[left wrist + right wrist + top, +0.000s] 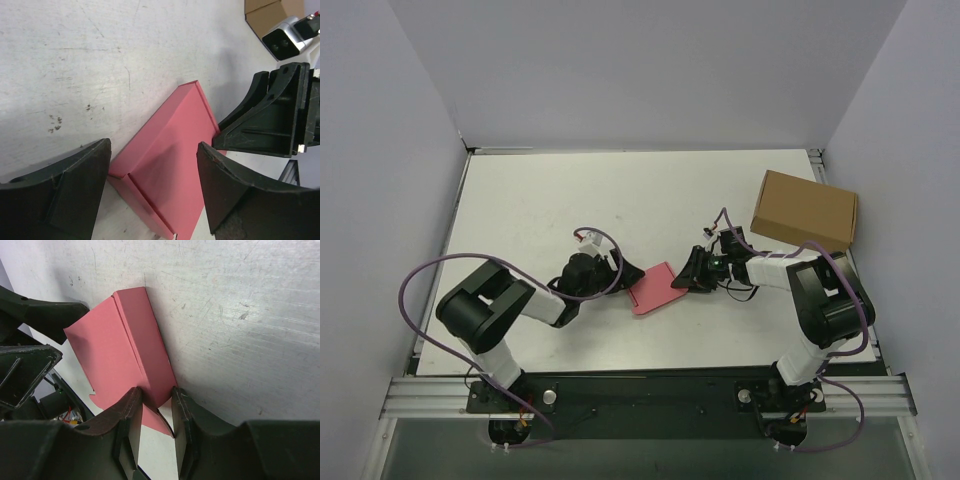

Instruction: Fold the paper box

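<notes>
The paper box (pixel 655 288) is a pink-red card piece lying near the middle of the white table (pixel 550 200), with one long side wall folded up. My left gripper (pixel 626 272) stands open at its left end. In the left wrist view the box (pixel 170 160) lies between the wide-apart fingers of that gripper (pixel 154 150). My right gripper (pixel 686 278) is at the box's right end. In the right wrist view the right gripper (pixel 156 390) is shut on the end of the raised wall of the box (pixel 120 340), with both pads touching the card.
A larger brown cardboard box (pixel 805 208) stands at the back right, close to the right arm's elbow. Pale walls enclose the table on three sides. The two grippers face each other closely across the pink card; the right gripper's fingers (pixel 265 120) show in the left wrist view.
</notes>
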